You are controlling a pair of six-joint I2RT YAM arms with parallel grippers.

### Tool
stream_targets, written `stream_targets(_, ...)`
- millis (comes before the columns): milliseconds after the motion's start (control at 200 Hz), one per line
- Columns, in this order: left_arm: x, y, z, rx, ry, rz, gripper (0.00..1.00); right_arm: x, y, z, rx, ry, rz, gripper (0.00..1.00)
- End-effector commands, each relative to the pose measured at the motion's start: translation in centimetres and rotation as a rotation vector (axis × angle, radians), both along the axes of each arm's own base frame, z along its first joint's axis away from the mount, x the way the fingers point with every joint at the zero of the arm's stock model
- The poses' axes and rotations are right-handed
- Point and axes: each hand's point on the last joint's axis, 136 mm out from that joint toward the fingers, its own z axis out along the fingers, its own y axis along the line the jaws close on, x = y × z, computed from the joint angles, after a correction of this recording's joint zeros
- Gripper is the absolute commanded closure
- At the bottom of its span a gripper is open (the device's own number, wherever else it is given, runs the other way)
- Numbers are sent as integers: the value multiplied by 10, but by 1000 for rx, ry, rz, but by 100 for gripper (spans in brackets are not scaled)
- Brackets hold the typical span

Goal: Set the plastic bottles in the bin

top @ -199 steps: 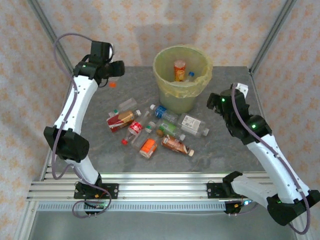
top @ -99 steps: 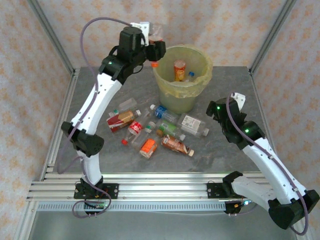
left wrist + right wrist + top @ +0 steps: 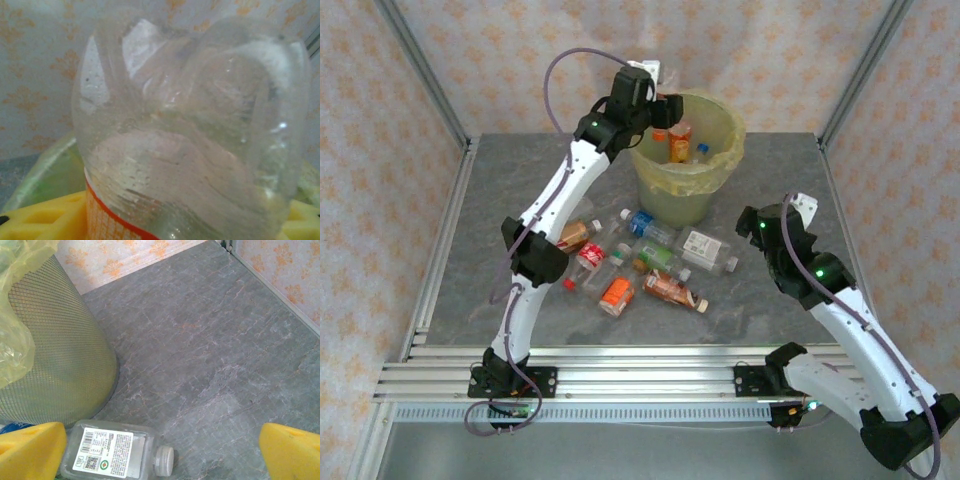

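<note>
The left gripper (image 3: 661,108) hangs over the far-left rim of the bin (image 3: 722,166). Its jaws pinch a clear bottle (image 3: 190,130) with an orange label. The wrist view looks onto the bottle's base, with green bin liner below. This looks like the drop step: the bottle is at the rim but not yet let go. Next the jaws need to spread once the bottle is fully over the opening, so it does not catch the rim or the bag.

Two bottles (image 3: 680,140) already stand inside the bin. A loose heap (image 3: 620,262) lies on the table (image 3: 490,200) just in front of the bin.

The right gripper (image 3: 161,452) waits low, jaws spread wide and empty. A white-label bottle (image 3: 112,450) lies on its side under it, beside the bin's mesh wall. That bottle is probably its next pick.
</note>
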Motion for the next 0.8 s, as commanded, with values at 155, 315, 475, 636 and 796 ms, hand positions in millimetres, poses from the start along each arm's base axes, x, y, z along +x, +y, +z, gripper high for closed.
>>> stream_targets(155,-7,10,3,64,-5,43,27,-7,-6,-11,-10,28,-31,1)
stream_targets(315,-10,18,2,102,-2,80,19,-8,-6,-14,-4,37,-37,1)
stream_targets(475,-14,23,10,116,-16,101,14,-8,-7,-13,-5,39,-37,1)
stream_targets(636,-23,31,28,116,-42,119,13,-8,-4,-14,1,46,-29,1)
stream_targets(796,-41,43,56,99,-73,136,0,-8,2,-21,3,88,4,1)
